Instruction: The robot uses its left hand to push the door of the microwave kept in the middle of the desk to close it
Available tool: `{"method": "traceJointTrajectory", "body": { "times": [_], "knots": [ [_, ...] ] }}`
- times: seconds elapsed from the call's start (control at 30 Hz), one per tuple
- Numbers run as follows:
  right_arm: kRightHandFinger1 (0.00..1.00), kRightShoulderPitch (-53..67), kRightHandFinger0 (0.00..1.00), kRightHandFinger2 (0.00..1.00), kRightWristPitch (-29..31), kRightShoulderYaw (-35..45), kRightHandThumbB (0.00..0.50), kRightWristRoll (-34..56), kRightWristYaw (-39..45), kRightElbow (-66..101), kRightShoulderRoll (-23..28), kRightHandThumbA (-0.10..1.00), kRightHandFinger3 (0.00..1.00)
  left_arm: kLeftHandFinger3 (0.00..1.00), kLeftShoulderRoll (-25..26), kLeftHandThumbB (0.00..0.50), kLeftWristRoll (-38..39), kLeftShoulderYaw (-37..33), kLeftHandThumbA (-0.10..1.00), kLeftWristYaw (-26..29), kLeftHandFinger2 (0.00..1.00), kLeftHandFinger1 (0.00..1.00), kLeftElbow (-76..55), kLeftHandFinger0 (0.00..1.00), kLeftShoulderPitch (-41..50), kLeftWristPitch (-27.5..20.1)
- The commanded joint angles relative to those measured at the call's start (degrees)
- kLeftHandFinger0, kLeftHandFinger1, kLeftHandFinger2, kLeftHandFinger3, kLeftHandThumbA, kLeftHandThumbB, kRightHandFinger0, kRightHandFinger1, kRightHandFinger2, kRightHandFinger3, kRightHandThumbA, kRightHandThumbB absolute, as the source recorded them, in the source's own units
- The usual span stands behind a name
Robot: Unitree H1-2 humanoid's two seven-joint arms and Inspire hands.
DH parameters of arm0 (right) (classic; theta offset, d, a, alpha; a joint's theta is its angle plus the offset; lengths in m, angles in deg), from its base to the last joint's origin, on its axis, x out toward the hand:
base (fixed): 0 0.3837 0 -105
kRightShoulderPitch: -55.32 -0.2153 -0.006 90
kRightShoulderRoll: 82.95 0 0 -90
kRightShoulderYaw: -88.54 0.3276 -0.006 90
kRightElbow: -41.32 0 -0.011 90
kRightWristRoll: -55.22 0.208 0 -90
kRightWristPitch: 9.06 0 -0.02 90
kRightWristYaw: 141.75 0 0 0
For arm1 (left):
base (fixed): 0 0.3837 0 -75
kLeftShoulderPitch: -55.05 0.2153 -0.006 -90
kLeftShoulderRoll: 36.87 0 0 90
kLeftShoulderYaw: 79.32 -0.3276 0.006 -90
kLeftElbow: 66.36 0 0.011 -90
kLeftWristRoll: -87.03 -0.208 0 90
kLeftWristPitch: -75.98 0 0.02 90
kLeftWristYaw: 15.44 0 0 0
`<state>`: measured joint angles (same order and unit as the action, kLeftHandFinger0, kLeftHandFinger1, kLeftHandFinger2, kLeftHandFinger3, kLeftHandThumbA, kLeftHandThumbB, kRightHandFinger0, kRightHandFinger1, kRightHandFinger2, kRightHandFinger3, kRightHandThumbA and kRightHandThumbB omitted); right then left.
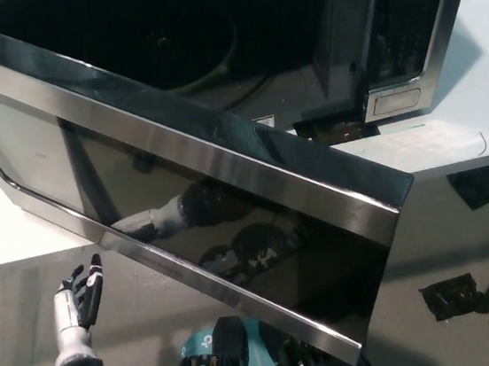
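Observation:
The microwave (387,32) stands on the white desk (483,91) with its dark cavity at the top of the head view. Its door (230,211), dark glass in a steel frame, hangs open and slants from upper left to lower right across the picture. My white left hand (78,297) is raised at the lower left, open, fingers apart. Its fingertips (94,266) reach the door's lower steel edge; I cannot tell whether they touch it. My right hand's fingers are unclear.
The glass turntable (191,38) shows inside the cavity. The door's free corner (363,347) juts out past the desk's front edge over the grey floor. A strip of desk (0,231) lies left of the door.

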<state>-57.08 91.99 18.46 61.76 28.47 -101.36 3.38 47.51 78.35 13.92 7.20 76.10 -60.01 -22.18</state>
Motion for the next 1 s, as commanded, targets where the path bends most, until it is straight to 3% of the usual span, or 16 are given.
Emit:
{"method": "traceJointTrajectory", "body": {
  "times": [0.0, 0.07, 0.17, 0.27, 0.3, 0.33, 0.37, 0.4, 0.47, 0.57, 0.6, 0.67, 0.7, 0.8, 0.83, 0.97],
  "knots": [
    [0.86, -1.77, 0.75, 0.89, 3.08, -0.36, 0.238, 0.10, -1.60, 0.17, 1.31, 0.51, 0.99, 0.90, 3.69, 0.000, -8.05, -4.55, 0.86, 4.25, 0.79, 0.79, -1.39, 0.80, 0.20, -0.26],
    [0.85, -1.74, 0.73, 0.89, 2.40, -0.31, 0.232, 0.04, -2.15, 0.62, 1.26, 0.51, 0.97, 0.91, 6.36, 0.000, -12.65, -9.32, 0.92, 3.94, 0.78, 0.76, -2.81, 0.73, 1.42, -0.67],
    [0.88, -1.44, 0.76, 0.91, 2.55, -0.04, 0.228, 0.79, -1.13, 0.97, 1.61, 0.51, 1.00, 0.68, 10.33, 0.000, -15.32, -13.11, 0.92, -0.22, 0.55, 0.50, -11.23, 0.50, 5.27, -0.46],
    [0.89, -1.52, 0.76, 0.91, 2.47, -0.08, 0.232, 0.78, -1.18, 0.79, 1.81, 0.52, 1.00, 0.52, 12.78, 0.000, -15.04, -14.39, 0.87, -2.50, 0.40, 0.34, -18.06, 0.35, 8.38, 0.69],
    [0.89, -1.32, 0.76, 0.92, 2.35, -0.09, 0.231, 0.72, -1.31, 1.03, 1.87, 0.52, 1.00, 0.36, 13.91, 0.000, -14.39, -14.10, 0.90, -4.00, 0.20, 0.14, -23.24, 0.17, 10.79, 1.00],
    [0.89, -1.29, 0.76, 0.92, 2.34, -0.10, 0.231, 0.71, -1.33, 1.06, 1.88, 0.52, 1.00, 0.26, 14.06, 0.000, -14.29, -14.11, 0.90, -4.22, 0.12, 0.03, -23.99, 0.07, 11.11, 1.18],
    [0.89, -1.38, 0.76, 0.92, 2.41, -0.04, 0.214, 0.83, -1.29, 0.82, 1.90, 0.52, 1.00, 0.06, 14.97, 0.000, -13.72, -13.52, 0.88, -5.56, 0.00, 0.00, -29.36, 0.00, 13.37, 1.69],
    [0.90, -1.36, 0.78, 0.94, 2.14, -0.25, 0.202, 0.57, -1.33, 0.83, 1.98, 0.52, 1.00, 0.00, 15.52, 0.000, -13.70, -13.46, 0.94, -6.40, 0.00, 0.00, -31.69, 0.00, 14.44, 1.92],
    [0.90, -0.96, 0.79, 0.94, 2.21, -0.10, 0.205, 0.68, -1.39, 1.07, 1.96, 0.51, 1.00, 0.00, 16.20, 0.003, -13.32, -13.39, 1.00, -8.39, 0.03, 0.01, -35.32, 0.00, 15.91, 3.22],
    [0.89, -0.83, 0.77, 0.92, 2.54, 0.01, 0.200, 1.06, -0.90, 1.26, 1.90, 0.51, 1.00, 0.06, 18.23, 0.000, -9.66, -12.99, 1.00, -13.35, 0.32, 0.18, -42.16, 0.02, 19.17, 2.13],
    [0.93, -0.82, 0.80, 0.95, 2.34, -0.12, 0.199, 0.92, -0.97, 1.29, 1.93, 0.51, 0.99, 0.14, 18.57, 0.000, -6.82, -12.56, 1.00, -14.95, 0.42, 0.27, -43.49, 0.11, 19.95, -0.64],
    [0.92, -0.43, 0.86, 0.92, 3.09, 0.11, 0.191, 1.03, -1.26, 0.85, 1.90, 0.50, 0.98, 0.23, 19.70, 0.000, -0.83, -13.26, 1.00, -19.31, 0.49, 0.35, -44.46, 0.16, 19.83, -8.42],
    [0.92, -0.52, 0.88, 0.91, 3.18, 0.12, 0.187, 1.05, -1.29, 0.59, 1.92, 0.50, 0.98, 0.30, 19.62, 0.000, -0.11, -13.11, 1.00, -19.82, 0.52, 0.40, -44.78, 0.20, 19.87, -9.00],
    [0.90, -0.08, 0.88, 0.90, 3.27, 0.13, 0.181, 1.33, -0.89, 1.05, 1.62, 0.48, 0.99, 0.41, 19.24, 0.000, 1.61, -12.78, 1.00, -21.84, 0.52, 0.40, -50.46, 0.19, 20.73, -7.03],
    [0.87, -0.22, 0.86, 0.88, 3.48, 0.55, 0.194, 2.07, -0.59, 0.82, 1.39, 0.47, 1.00, 0.37, 18.77, 0.000, 5.39, -13.34, 1.00, -23.35, 0.39, 0.28, -53.50, 0.11, 19.04, -11.49],
    [0.87, 0.20, 0.87, 0.89, 3.50, -0.17, 0.185, 1.26, -0.94, 0.86, 1.78, 0.48, 1.00, 0.34, 17.49, 0.000, 8.51, -13.42, 1.00, -25.99, 0.31, 0.16, -61.80, 0.00, 17.64, -7.57]
  ]
}}
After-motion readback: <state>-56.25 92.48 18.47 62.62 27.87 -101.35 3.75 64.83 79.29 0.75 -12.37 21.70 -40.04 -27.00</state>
